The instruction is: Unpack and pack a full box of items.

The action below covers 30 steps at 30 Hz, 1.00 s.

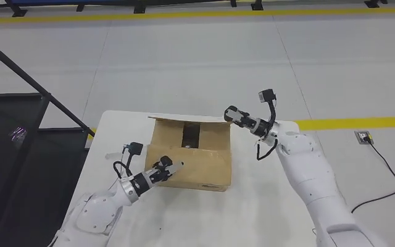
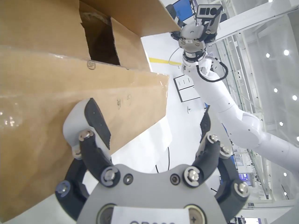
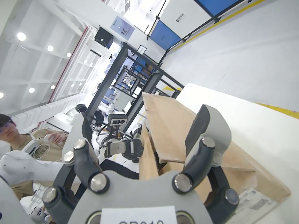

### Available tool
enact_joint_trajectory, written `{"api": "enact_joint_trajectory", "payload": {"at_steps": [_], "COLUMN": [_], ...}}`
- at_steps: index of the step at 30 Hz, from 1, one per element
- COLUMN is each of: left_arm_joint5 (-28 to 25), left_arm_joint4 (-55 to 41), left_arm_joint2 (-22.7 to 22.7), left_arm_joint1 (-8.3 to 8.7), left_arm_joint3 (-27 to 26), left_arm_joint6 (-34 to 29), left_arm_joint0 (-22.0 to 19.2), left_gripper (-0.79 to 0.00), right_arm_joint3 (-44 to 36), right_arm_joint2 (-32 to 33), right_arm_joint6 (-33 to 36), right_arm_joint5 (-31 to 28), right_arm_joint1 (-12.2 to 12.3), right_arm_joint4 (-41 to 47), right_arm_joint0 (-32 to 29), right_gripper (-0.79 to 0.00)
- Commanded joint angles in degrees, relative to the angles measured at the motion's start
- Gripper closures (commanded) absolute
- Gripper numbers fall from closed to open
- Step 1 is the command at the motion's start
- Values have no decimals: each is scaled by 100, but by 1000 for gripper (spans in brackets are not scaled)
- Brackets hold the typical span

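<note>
A brown cardboard box (image 1: pixel 197 163) stands in the middle of the white table (image 1: pixel 259 210). Its top flaps are partly folded in, leaving a dark gap (image 1: pixel 191 134) whose contents are hidden. My left gripper (image 1: pixel 174 167) is open at the box's front left side. In the left wrist view the left gripper (image 2: pixel 151 122) is above the near flap of the box (image 2: pixel 58 89) without touching it. My right gripper (image 1: pixel 229 113) is open at the back right corner, and in its own view the right gripper (image 3: pixel 142 129) has a raised flap of the box (image 3: pixel 168 122) between its fingers.
A black metal frame (image 1: pixel 37 99) and a dark bin (image 1: pixel 24 154) stand off the table's left edge. Bare tabletop lies in front of the box and to its right. A yellow floor line (image 1: pixel 345 123) runs behind the table.
</note>
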Motion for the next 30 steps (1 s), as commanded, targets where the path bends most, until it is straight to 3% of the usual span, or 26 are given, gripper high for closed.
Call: {"api": "enact_joint_trajectory", "payload": {"at_steps": [1,13,22,30], "left_arm_joint5": [62,242,182,143], "left_arm_joint4": [70,460,516,524], "left_arm_joint2": [114,624,671,693], "left_arm_joint1": [-20,-138,-169,-193], "left_arm_joint3": [73,475,512,482], "left_arm_joint6": [46,374,541,638], "left_arm_joint0": [-118,-637,-655,-662], "left_gripper": [-785,-785,-785,-785], "right_arm_joint3": [-371,-2289,-2852,-2893], "right_arm_joint2": [45,79,58,53], "right_arm_joint6": [335,12,242,120], "right_arm_joint5": [368,2612,2882,3005], "right_arm_joint1": [68,284,373,427], "right_arm_joint4": [31,-681,-612,-615], "right_arm_joint0": [-162,-1219,-1709,-1899], "right_gripper": [-785,-785,-785,-785]}}
